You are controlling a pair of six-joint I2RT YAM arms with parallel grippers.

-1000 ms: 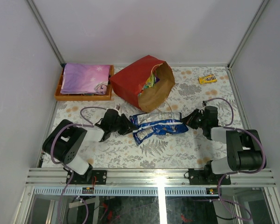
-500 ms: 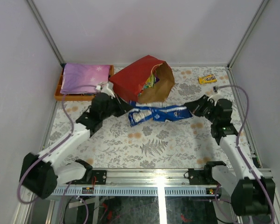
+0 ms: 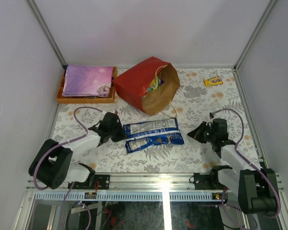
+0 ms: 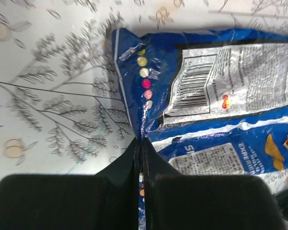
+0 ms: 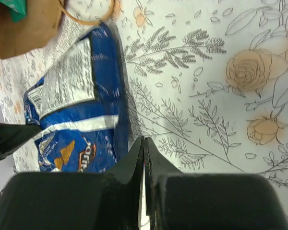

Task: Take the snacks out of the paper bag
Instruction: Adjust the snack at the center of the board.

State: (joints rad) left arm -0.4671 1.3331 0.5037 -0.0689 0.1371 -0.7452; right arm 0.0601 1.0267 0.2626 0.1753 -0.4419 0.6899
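The red paper bag (image 3: 133, 85) lies on its side at the back, its brown mouth facing right and forward with colourful snacks (image 3: 155, 84) just inside. A blue-white bag (image 3: 152, 134) lies flat on the floral table in front of it. My left gripper (image 3: 121, 135) is shut on the blue-white bag's (image 4: 206, 96) left edge; in the left wrist view, blue foil shows between the left gripper's (image 4: 141, 142) fingers. My right gripper (image 3: 192, 135) is shut and empty, just off the blue-white bag's (image 5: 77, 120) right end, as the right gripper (image 5: 144, 139) shows from its wrist. A small yellow bar (image 3: 213, 81) lies at the back right.
An orange tray (image 3: 85, 100) holding a flat purple patterned item (image 3: 89, 79) stands at the back left. The paper bag's loop handle (image 5: 89, 20) and a teal packet (image 5: 14, 5) show at the right wrist view's top left. Walls enclose three sides.
The blue-white bag has come toward the near edge, away from the paper bag's mouth. Both arms drew back with it. The left gripper has closed on its left edge.
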